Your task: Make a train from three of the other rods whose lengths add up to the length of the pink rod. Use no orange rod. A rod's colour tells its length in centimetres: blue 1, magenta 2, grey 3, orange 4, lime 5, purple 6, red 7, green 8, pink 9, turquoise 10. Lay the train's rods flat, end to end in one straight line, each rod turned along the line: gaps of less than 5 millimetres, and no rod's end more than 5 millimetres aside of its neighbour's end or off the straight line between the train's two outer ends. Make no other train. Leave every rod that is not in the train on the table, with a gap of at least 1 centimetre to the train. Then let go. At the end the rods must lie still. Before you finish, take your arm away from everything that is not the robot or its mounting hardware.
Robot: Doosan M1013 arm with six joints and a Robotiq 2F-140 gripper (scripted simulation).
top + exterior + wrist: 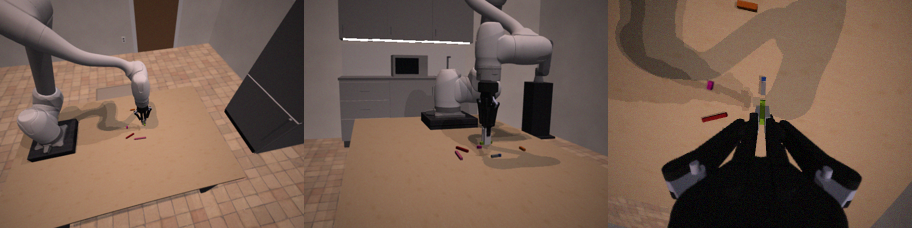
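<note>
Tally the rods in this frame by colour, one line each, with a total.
pink rod: 1
red rod: 1
magenta rod: 1
orange rod: 1
grey rod: 1
blue rod: 1, touching the grey rod's end
lime rod: 1, clamped in the gripper
Total: 7 rods

High overhead view, low table-level view, close downward hand point(762, 131) view.
</note>
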